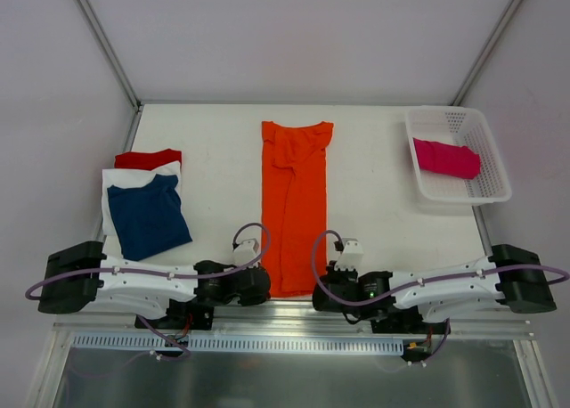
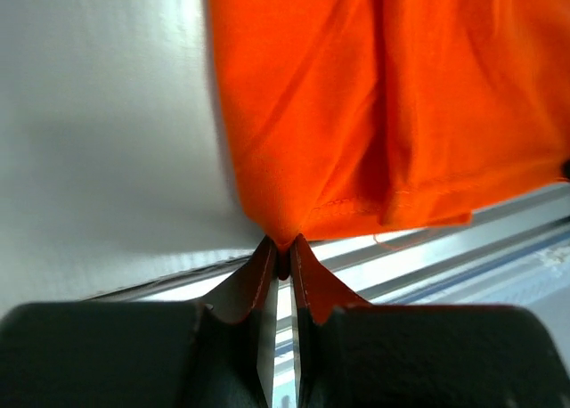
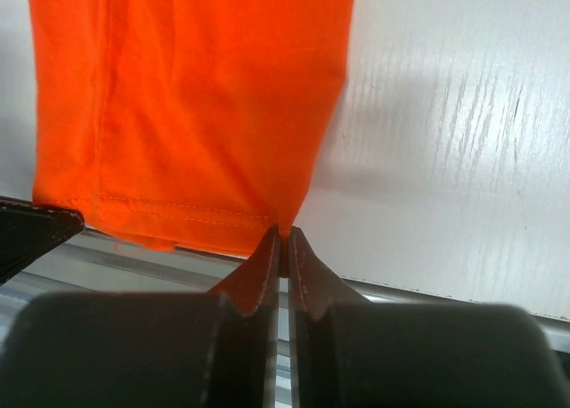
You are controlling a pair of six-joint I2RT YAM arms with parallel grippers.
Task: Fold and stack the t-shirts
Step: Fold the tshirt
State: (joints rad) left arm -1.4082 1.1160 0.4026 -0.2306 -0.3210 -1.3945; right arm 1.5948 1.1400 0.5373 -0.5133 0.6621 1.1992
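The orange t-shirt (image 1: 295,203) lies folded into a long narrow strip down the middle of the table. My left gripper (image 1: 264,287) is shut on its near left corner (image 2: 283,234). My right gripper (image 1: 319,292) is shut on its near right corner (image 3: 283,223). Both corners sit at the table's near edge. A navy blue t-shirt (image 1: 147,216) lies folded on a white t-shirt (image 1: 134,178), which lies on a red t-shirt (image 1: 148,159), at the left. A magenta pink t-shirt (image 1: 445,157) lies in the basket.
A white plastic mesh basket (image 1: 485,154) stands at the back right of the table. A metal rail (image 1: 294,319) runs along the near edge under both arms. White walls close in the table at the left, back and right.
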